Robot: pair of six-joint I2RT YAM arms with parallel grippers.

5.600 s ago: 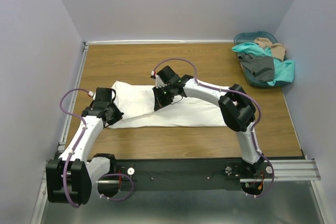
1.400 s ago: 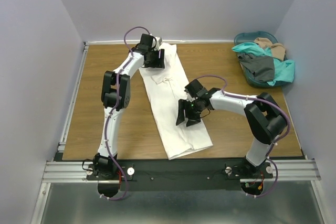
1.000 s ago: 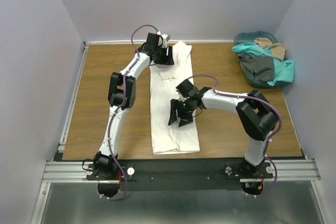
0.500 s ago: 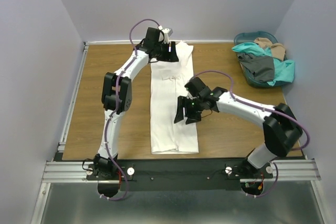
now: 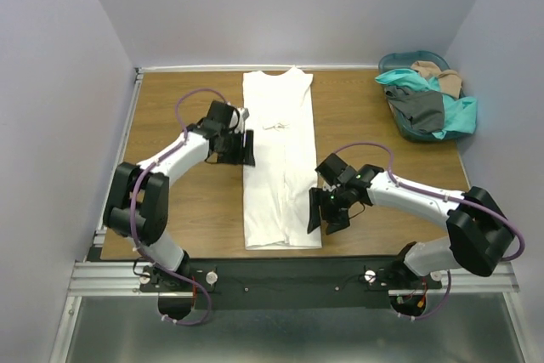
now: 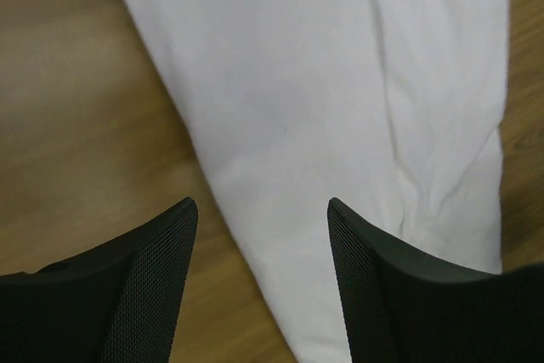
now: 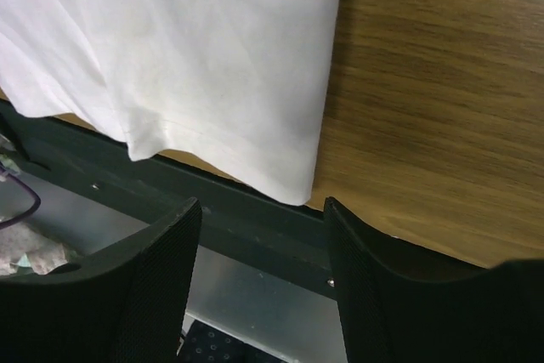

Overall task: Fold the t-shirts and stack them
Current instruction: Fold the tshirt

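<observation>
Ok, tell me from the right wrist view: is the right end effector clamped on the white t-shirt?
No, the right end effector is open with nothing between its jaws; the white t-shirt lies flat beyond it.

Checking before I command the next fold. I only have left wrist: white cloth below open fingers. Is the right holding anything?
Observer: No. The right gripper is open and empty, at the near right corner of the white t-shirt.
Operator: How does the shirt lie overall?
Observer: As one long narrow strip, running from the far edge of the table to the near edge, its near hem just over the black rail.
Operator: Any others folded yet?
Observer: No. The teal t-shirt, dark grey t-shirt and tan t-shirt are heaped in the basket at the far right corner.
</observation>
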